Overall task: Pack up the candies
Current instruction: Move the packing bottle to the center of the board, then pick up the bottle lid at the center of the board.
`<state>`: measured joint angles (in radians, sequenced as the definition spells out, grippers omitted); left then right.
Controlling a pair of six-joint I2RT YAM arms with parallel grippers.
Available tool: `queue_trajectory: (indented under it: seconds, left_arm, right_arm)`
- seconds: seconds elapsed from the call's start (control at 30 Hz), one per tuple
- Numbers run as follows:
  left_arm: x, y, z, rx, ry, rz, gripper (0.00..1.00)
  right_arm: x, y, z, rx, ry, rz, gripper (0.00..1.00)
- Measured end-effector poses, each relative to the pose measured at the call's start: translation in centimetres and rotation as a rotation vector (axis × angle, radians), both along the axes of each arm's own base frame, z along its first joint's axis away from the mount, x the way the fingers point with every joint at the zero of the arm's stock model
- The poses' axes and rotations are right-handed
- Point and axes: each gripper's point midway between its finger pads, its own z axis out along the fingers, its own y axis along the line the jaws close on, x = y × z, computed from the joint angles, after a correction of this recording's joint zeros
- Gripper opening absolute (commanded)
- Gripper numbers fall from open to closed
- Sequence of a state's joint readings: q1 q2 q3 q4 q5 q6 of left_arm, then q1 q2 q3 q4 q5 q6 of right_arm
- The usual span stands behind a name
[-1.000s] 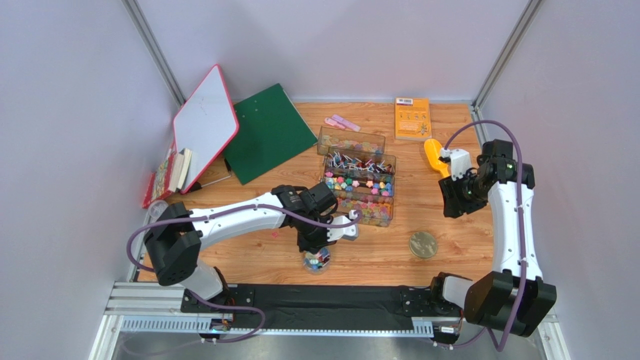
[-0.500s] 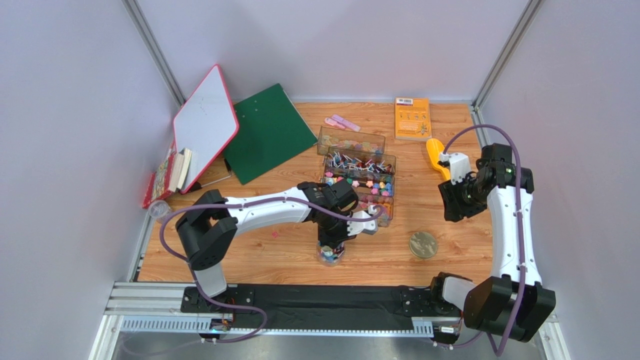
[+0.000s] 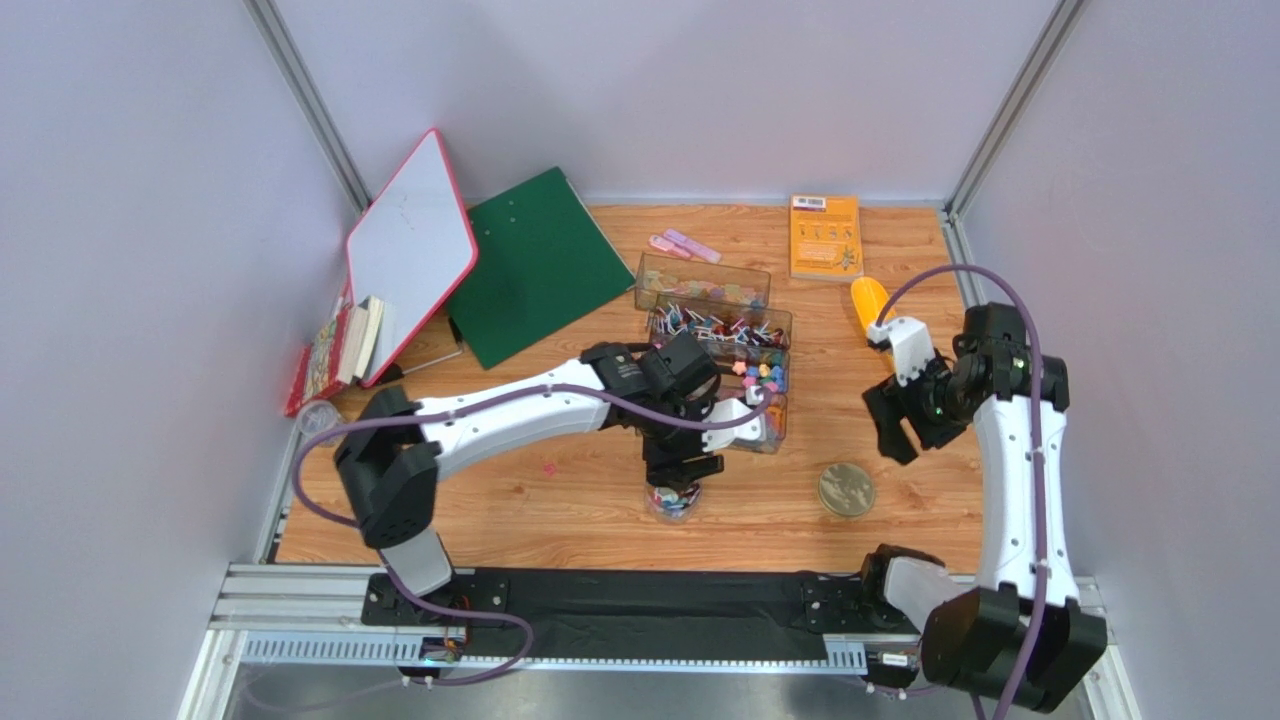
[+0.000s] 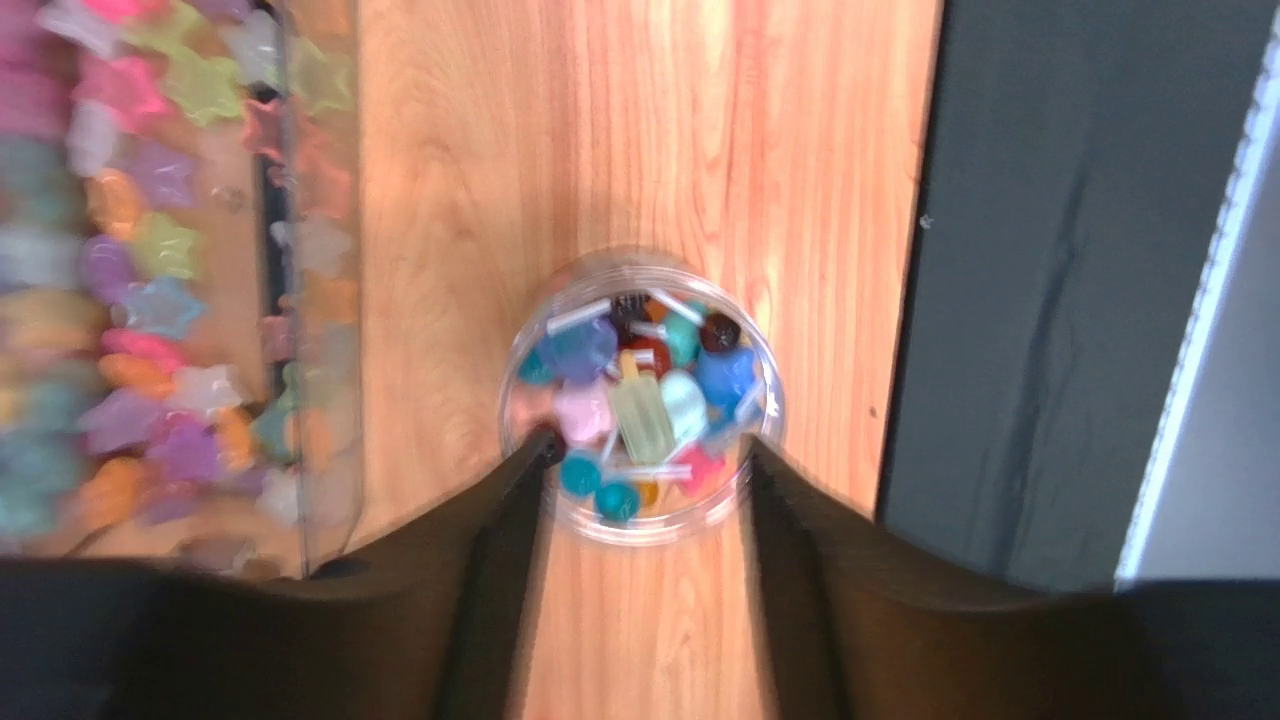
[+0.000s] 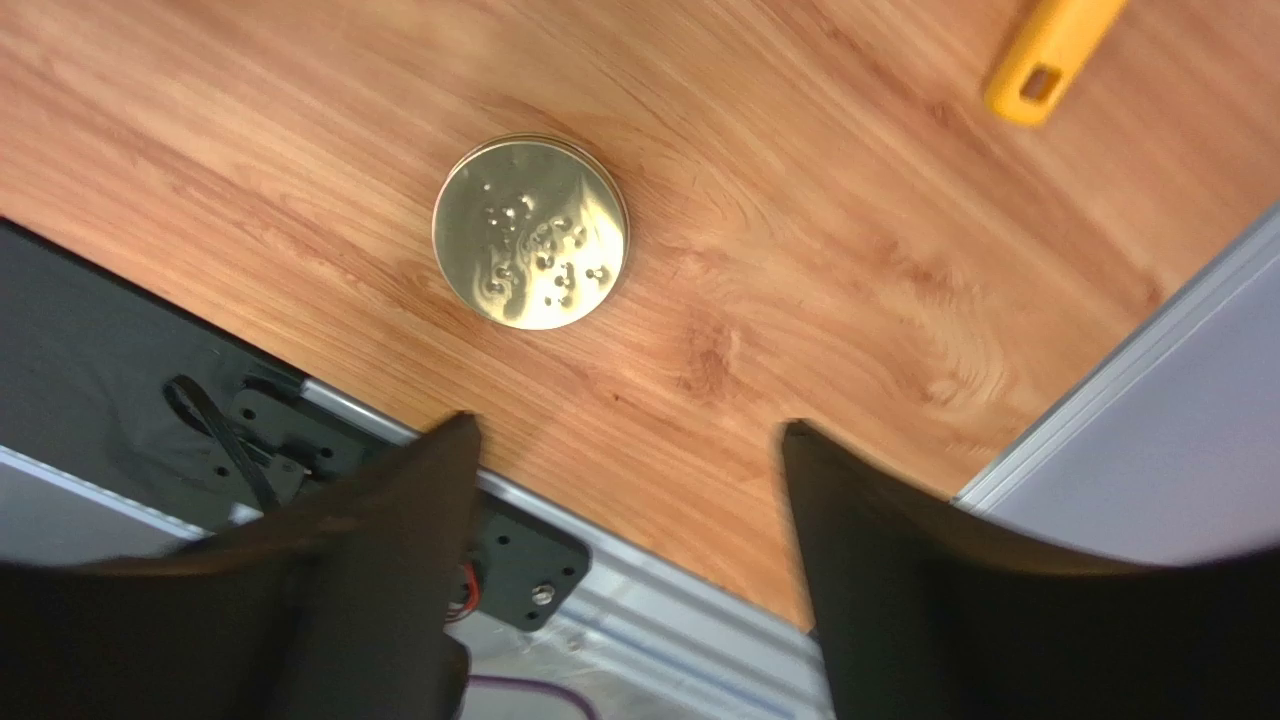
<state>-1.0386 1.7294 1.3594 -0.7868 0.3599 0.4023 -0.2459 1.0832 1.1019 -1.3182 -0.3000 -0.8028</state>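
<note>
The left gripper (image 4: 646,447) moves with its fingers parted at a small clear jar (image 4: 643,261) of candies (image 4: 631,398), close to the near edge of the desk (image 4: 496,150) and about at its middle. Whether the fingers press on the jar I cannot tell, and just beyond it, toward the middle of the desk, more candies fill a clear compartment box (image 4: 319,180). The right gripper (image 5: 628,432) hangs wide and empty over the near right part of the desk, where a round gold lid (image 5: 531,231) lies flat near the near edge and a yellow scoop (image 5: 1052,53) lies farther back by the right edge.
</note>
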Motion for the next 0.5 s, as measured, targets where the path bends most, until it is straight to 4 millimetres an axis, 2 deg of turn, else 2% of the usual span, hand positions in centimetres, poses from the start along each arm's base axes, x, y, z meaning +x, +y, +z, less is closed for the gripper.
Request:
queue_trajectory:
  seconds: [0.07,0.17,0.23,0.27,0.3,0.37,0.5]
  left_arm:
    - [-0.2,0.4,3.1,-0.056,-0.037,-0.006,0.89]
    - [-0.3,1.0,8.3,-0.159,-0.112,0.003,0.96]
    - [0.3,1.2,10.8,-0.205,-0.164,0.039,1.00]
    - [0.5,1.2,11.5,-0.215,-0.178,0.055,1.00]
    - [1.0,1.1,12.0,-0.217,-0.193,0.085,1.00]
    - [1.6,1.2,11.7,-0.198,-0.200,0.126,1.00]
    - [2.7,2.3,9.6,-0.117,-0.172,0.204,1.00]
  right_arm:
    - [-0.8,0.5,-0.2,-0.004,-0.041,0.075,1.00]
    - [-2.6,1.6,-1.1,-0.015,-0.099,0.218,1.00]
    - [-3.5,2.2,-1.8,-0.024,-0.135,0.339,1.00]
    - [-3.8,2.5,-2.3,-0.031,-0.155,0.403,1.00]
    - [-4.2,2.9,-2.9,-0.036,-0.172,0.469,1.00]
    - [-4.6,3.2,-3.9,-0.049,-0.195,0.569,1.00]
    - [-5.3,3.7,-5.9,-0.048,-0.192,0.729,1.00]
